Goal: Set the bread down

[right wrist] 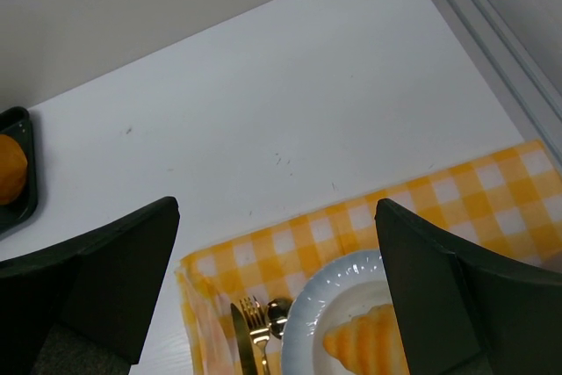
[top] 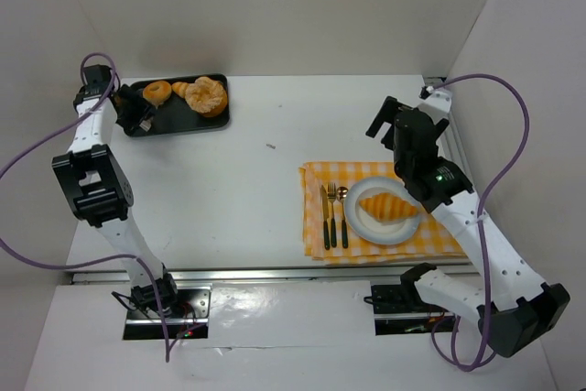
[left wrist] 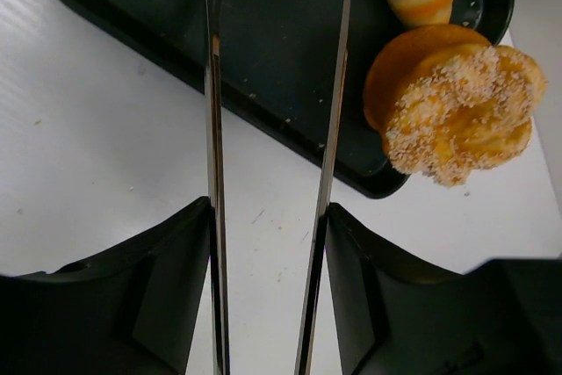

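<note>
Top external view is showing the left gripper [top: 134,111] hanging over the near end of a black flat plastic tray [top: 180,129] at the far left of the white table [top: 238,171]. Three breads are lying on this tray: a small round brown ring donut [top: 157,92], a little striped twisted roll [top: 181,89] and a big round sugar-covered bun [top: 207,98]. In the left wrist view the gripper is squeezing thin silver metal tongs [left wrist: 213,173] from both sides. The two tong arms are standing apart over the tray and nothing is sitting between them. The sugar-covered bun is lying just to the right of the tongs, not touching them. On the right side a golden crescent-shaped bread [top: 386,206] is lying on a round white plate with a pale blue rim [top: 363,222]. The plate is sitting on a yellow and white checked cloth [top: 316,176]. A knife [right wrist: 240,349], a fork [right wrist: 255,322] and a spoon [right wrist: 277,309] are lying on the cloth just left of the plate. The right gripper [top: 389,123] is hanging above the far edge of the cloth with its jaws standing wide apart and holding nothing.
</note>
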Robot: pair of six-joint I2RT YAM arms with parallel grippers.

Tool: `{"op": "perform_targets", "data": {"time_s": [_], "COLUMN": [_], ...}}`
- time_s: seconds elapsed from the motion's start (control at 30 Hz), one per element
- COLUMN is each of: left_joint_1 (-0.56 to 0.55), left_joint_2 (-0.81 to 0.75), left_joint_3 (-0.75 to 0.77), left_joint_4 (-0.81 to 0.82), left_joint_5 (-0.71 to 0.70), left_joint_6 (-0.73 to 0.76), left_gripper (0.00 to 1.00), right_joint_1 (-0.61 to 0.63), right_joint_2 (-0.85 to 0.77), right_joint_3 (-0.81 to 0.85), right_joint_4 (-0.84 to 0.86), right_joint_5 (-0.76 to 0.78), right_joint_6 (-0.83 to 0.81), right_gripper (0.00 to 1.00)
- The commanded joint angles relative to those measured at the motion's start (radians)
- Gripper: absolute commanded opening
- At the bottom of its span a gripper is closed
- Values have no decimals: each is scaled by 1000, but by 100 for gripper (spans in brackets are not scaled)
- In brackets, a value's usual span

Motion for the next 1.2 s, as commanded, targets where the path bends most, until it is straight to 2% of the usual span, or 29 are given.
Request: {"op": "perform_targets", "data": {"time_s": [0.0,0.4,0.8,1.0,1.17], "left_joint_1": [12,21,30,30,21], "left_joint_2": [47,136,217,277,277], "left_joint_3": [74,101,168,228,228], "left_joint_4": [82,224,215,206,197], "left_joint_5": [103,101,59,140,171], "left_joint_6": [-83,-198,-227,-236,-226], "left_gripper": [64,66,63,58,61], "right_joint_1": [-15,-25,-43,-52,-61], "right_joint_2": [11,53,91,91,73], "right_joint_3": [27,55,46,46,28], "right_joint_4": [46,26,26,26,26], "right_joint_5": [-26,-75,-113,-135,-135], "right_joint_6": [1,19,37,37,37], "right_gripper": [100,100,100,100,100]}}
